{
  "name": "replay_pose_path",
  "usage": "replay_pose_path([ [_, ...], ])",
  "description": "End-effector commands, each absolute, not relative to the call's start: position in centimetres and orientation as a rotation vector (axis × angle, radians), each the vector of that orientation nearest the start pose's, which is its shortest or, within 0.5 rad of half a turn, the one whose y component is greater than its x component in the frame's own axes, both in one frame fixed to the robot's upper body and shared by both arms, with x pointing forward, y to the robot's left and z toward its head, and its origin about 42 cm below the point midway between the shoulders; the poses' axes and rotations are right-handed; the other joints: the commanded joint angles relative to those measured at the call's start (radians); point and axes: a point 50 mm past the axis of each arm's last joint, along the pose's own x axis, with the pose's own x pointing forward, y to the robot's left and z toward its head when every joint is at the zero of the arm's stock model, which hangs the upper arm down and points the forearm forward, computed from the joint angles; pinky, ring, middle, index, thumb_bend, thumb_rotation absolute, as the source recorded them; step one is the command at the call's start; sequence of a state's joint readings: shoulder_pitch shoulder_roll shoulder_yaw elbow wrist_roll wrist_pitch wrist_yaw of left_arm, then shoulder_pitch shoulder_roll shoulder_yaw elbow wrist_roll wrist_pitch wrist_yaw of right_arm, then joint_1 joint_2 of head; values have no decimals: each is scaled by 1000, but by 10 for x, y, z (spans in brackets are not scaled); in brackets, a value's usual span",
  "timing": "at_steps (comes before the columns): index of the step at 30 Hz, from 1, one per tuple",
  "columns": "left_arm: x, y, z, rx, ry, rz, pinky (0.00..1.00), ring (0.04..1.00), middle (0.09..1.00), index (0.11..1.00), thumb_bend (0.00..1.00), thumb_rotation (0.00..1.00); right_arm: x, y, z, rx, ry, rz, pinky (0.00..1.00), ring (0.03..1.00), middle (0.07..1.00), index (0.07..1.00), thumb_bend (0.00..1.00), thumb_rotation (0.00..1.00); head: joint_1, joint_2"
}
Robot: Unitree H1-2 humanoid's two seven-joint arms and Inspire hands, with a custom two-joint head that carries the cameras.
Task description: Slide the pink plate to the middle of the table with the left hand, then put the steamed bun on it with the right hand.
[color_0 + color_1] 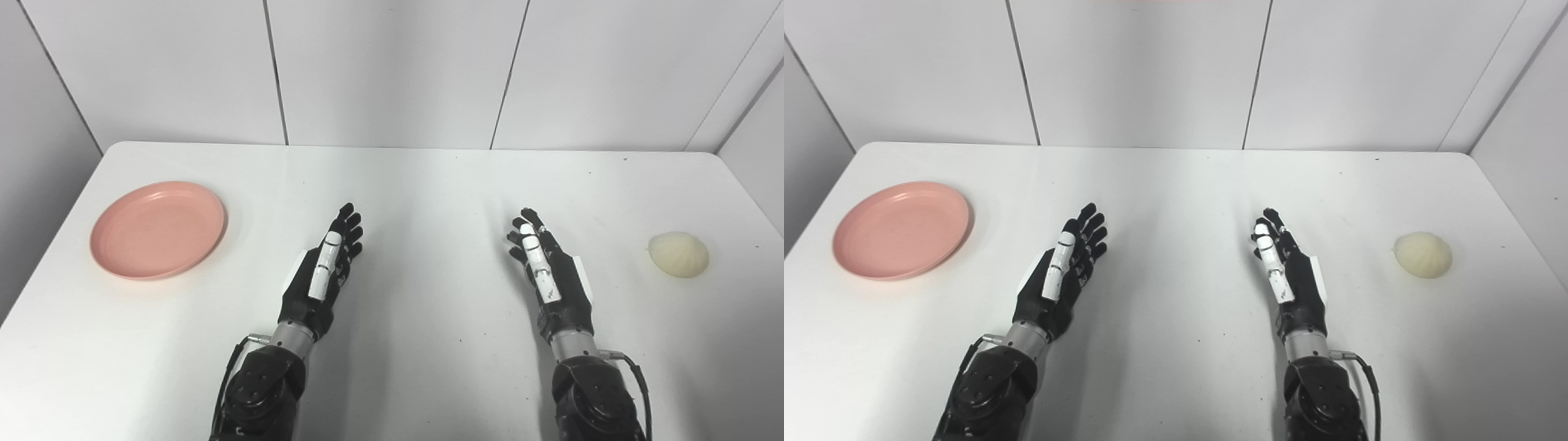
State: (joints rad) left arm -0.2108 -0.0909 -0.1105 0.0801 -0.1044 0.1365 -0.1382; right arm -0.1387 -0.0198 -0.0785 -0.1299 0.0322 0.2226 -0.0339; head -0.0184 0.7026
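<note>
Two robot hands are seen poised over a white table (416, 184) with nothing yet moved. The pink plate (158, 229) lies at the table's left side, well apart from the left hand (324, 269), which is held edge-on with fingers extended and nothing gripped. The steamed bun (678, 254) sits at the far right, apart from the right hand (545, 266), likewise empty with fingers outstretched; how widely they are spread cannot be judged from this edge-on angle. The plate slide is judged the step in hand. It would best be done with fingertips set on the plate's far-left rim and pressed lightly, so the plate is pushed flat toward the centre without being tipped or overshot.
</note>
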Motion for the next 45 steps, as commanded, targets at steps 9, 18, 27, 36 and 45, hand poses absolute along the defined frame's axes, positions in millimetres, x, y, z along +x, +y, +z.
replay_pose_path([
  [9,344,113,139,-174,-2,-347,1000,1000,1000,1000,528,979,330,-225,177,23,-157,-66,877,864,886,892,573,792,1,0],
  [18,345,113,138,-173,-6,-343,1000,1000,1000,1000,535,970,330,-227,176,16,-161,-58,884,867,888,896,584,803,1,0],
  [27,345,113,137,-165,-5,-341,1000,1000,1000,1000,528,982,331,-227,176,22,-157,-64,879,864,885,891,587,790,0,-1],
  [36,345,113,137,-159,-6,-338,1000,1000,1000,1000,522,986,331,-226,175,21,-158,-63,880,865,887,895,571,786,-1,-6],
  [45,345,113,136,-169,-4,-341,1000,1000,1000,1000,533,971,332,-227,175,20,-155,-60,881,865,888,898,577,789,10,-12],
])
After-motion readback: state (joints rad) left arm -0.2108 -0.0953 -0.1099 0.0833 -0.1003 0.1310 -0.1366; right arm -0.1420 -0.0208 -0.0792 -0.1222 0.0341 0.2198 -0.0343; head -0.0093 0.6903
